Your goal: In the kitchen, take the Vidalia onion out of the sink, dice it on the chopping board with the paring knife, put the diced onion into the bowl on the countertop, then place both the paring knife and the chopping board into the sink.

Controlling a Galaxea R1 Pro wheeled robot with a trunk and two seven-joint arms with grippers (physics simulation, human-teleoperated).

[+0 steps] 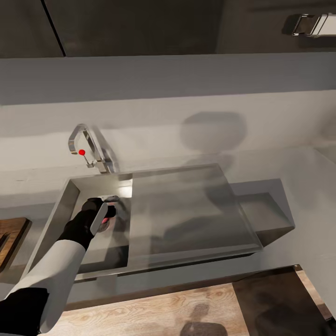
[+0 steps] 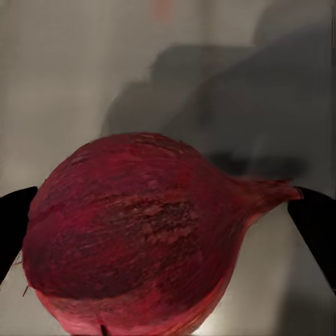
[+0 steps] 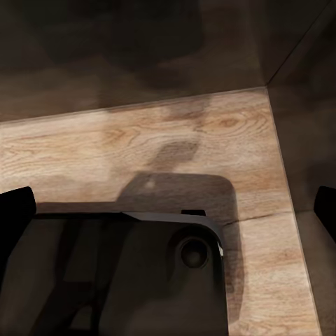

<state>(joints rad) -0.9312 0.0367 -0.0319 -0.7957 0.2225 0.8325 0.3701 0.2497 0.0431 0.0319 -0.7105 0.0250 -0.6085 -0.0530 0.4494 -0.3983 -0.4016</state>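
A dark red onion point(image 2: 133, 231) lies in the grey steel sink point(image 1: 70, 196), near the basin's middle. My left gripper point(image 1: 106, 215) reaches down into the basin and stands open around the onion, one black fingertip point(image 2: 15, 224) at its side and the other by its stem tip. In the head view a bit of the onion point(image 1: 108, 224) peeks out under the gripper. The brown chopping board point(image 1: 13, 233) lies on the grey countertop point(image 1: 196, 140) at the far left, cut by the view's edge. My right gripper point(image 3: 168, 210) is open and empty over the wooden floor. The paring knife and bowl are out of view.
The chrome tap point(image 1: 86, 148) with a red dot rises behind the basin, close to my left arm. The flat drainboard point(image 1: 191, 210) spreads right of the basin. A wall runs behind the counter. The robot's dark base point(image 3: 126, 280) sits below the right gripper.
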